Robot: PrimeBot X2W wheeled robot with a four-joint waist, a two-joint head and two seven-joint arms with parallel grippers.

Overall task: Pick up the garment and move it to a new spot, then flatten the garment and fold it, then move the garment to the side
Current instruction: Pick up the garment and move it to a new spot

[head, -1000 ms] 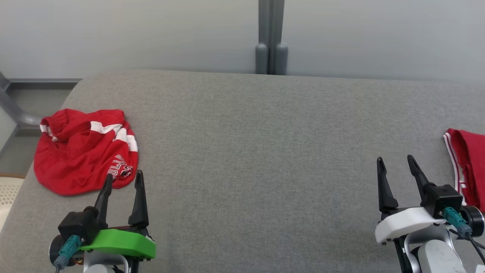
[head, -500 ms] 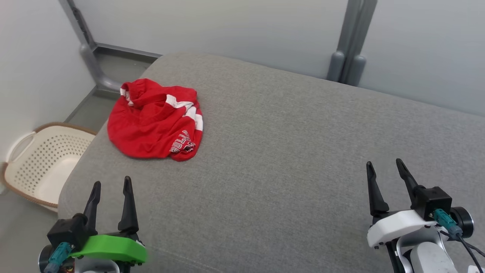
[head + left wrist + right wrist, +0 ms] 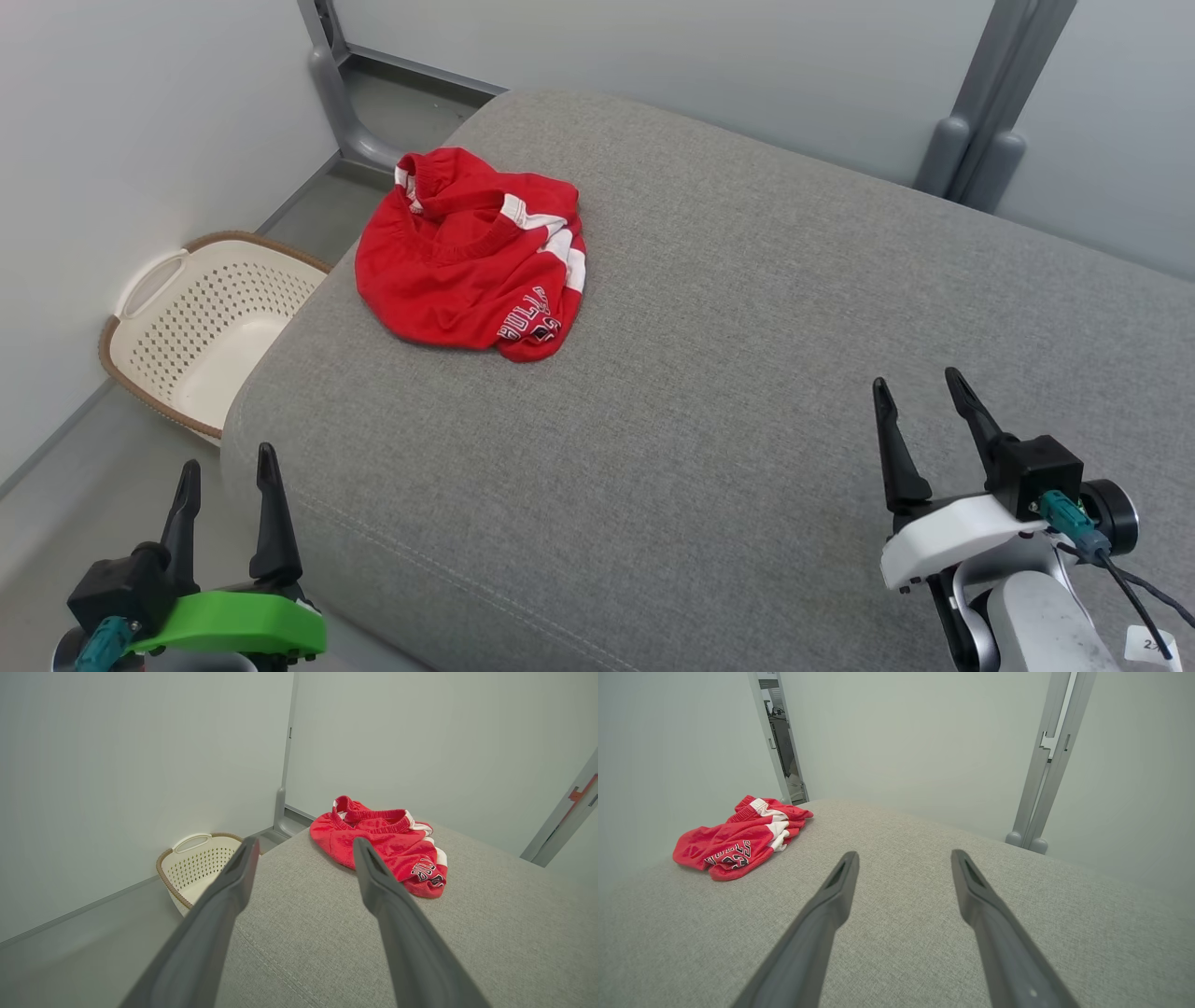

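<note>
Head view swung left; basket (image 3: 210,303) appears near garment (image 3: 448,275).

We see our right gripper (image 3: 903,858) over the cushion (image 3: 901,961), fingers spread wide, nothing between them. Red garment (image 3: 742,842) lies crumpled on the cushion's far left part, white stripes and black lettering showing. Grey post (image 3: 1045,779) stands behind the cushion's far right edge.

red garment (image 3: 467,257), black-and-white lettering (image 3: 527,327) reading "BULL"; remaining letters unreadable
</note>
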